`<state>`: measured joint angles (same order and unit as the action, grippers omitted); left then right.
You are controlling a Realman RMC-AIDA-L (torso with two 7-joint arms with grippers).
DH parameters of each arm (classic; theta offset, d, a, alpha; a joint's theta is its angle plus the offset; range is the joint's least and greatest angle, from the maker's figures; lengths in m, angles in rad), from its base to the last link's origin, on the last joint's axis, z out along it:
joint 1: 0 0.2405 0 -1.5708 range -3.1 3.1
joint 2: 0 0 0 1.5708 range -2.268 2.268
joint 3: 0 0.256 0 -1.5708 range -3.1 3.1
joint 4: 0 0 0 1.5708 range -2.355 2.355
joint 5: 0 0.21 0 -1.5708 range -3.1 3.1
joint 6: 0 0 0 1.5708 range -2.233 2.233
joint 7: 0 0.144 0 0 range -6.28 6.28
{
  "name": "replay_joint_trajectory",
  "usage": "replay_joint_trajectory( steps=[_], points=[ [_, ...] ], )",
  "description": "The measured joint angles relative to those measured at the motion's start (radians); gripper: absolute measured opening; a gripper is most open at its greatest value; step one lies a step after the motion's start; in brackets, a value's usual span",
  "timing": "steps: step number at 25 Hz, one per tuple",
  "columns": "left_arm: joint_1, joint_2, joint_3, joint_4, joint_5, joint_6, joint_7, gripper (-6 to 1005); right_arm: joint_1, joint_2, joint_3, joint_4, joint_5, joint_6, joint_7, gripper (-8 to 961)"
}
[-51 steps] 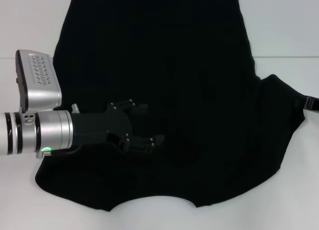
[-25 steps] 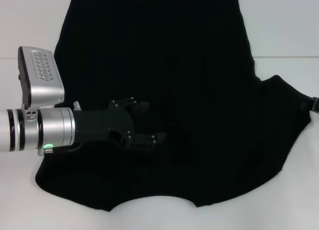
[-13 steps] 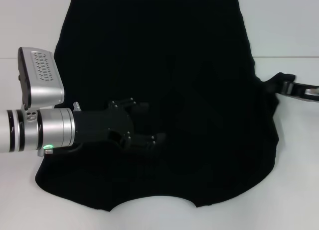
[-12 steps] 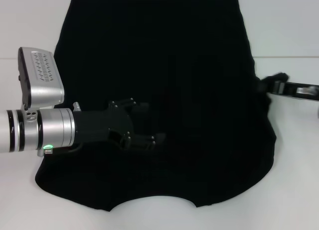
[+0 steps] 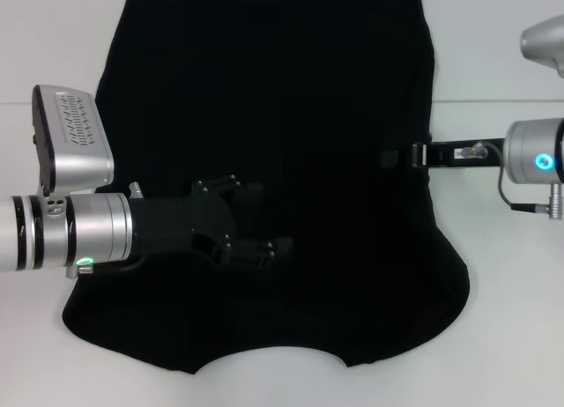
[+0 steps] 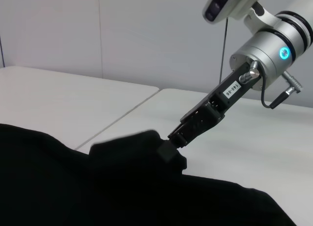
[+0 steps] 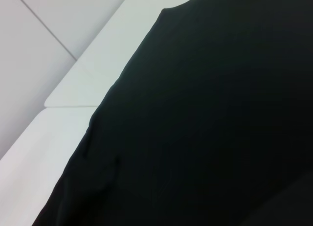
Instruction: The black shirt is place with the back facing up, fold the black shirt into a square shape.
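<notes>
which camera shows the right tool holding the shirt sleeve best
The left wrist view: the right tool is seen side-on, pinching a raised fold of the black shirt. The head view shows it smaller, dark against cloth. The right wrist view shows shirt, table and wall, but no tool.

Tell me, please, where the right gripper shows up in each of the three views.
Head view: right gripper at the black shirt's right edge.
Left wrist view: right gripper at centre, clamping a raised fold.
Right wrist view: not visible.
Shared landmark: the black shirt.
</notes>
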<state>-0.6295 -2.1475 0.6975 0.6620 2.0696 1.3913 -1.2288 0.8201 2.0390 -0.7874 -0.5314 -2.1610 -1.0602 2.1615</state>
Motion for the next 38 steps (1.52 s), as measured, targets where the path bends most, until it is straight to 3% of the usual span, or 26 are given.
replay_joint_trajectory(
  steps=[8, 13, 19, 27, 38],
  points=[
    [0.004, 0.0, -0.005, -0.002, -0.001, -0.003, 0.0, 950, 0.015, 0.002, -0.066, 0.0, -0.005, 0.008, 0.063, 56],
    [0.005, 0.0, -0.002, -0.003, -0.001, -0.009, 0.0, 950, 0.014, -0.007, -0.096, -0.001, -0.006, 0.0, 0.068, 94],
    [0.001, -0.001, 0.0, -0.006, -0.001, -0.012, 0.0, 950, 0.027, -0.014, -0.148, 0.001, -0.044, 0.0, 0.115, 332],
    [-0.001, -0.004, 0.0, -0.008, 0.001, -0.016, 0.0, 949, 0.023, -0.016, -0.145, 0.002, -0.058, 0.013, 0.124, 570],
    [0.001, -0.008, 0.001, -0.016, 0.001, -0.026, 0.0, 950, -0.001, -0.022, -0.094, 0.001, -0.057, 0.1, 0.134, 545]
  ],
)
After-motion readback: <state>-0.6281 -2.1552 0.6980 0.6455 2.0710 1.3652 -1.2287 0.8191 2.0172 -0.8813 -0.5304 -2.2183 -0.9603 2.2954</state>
